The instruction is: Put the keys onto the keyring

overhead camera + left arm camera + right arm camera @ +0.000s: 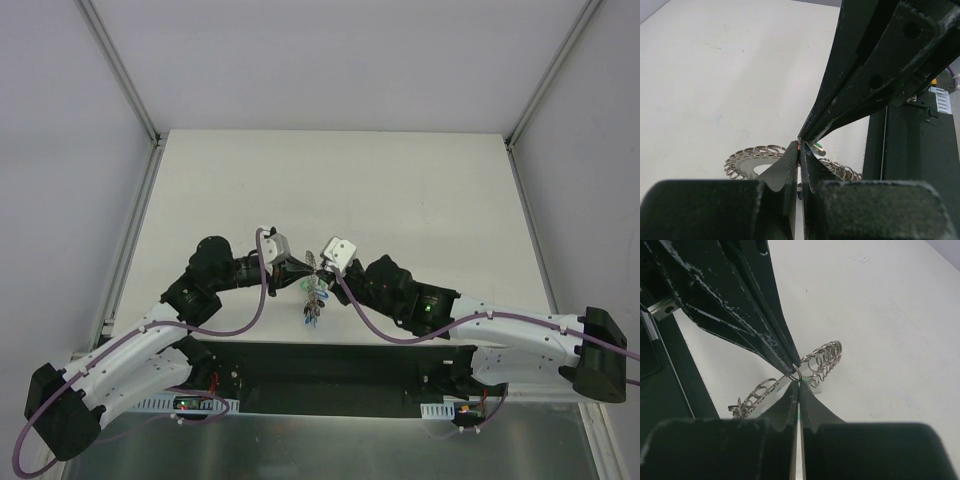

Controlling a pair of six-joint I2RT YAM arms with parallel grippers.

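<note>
The toothed grey metal keyring (747, 161) is held in the closed left gripper (298, 268); tip-to-tip opposite, the right gripper (324, 270) is closed on a small wire loop of the same keyring.

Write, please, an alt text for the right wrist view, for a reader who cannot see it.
Two shut pairs of jaws meet tip to tip at a small wire loop of the keyring: the right gripper from below, the left gripper from above left. Behind lies a white table.

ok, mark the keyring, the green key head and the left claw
Grey toothed metal keyring (752, 151), left wrist view, on its looped rim.
Bright green plastic key head (305, 287), top view, on the head.
Left claw (799, 150), left wrist view, between shut fingertips.
</note>
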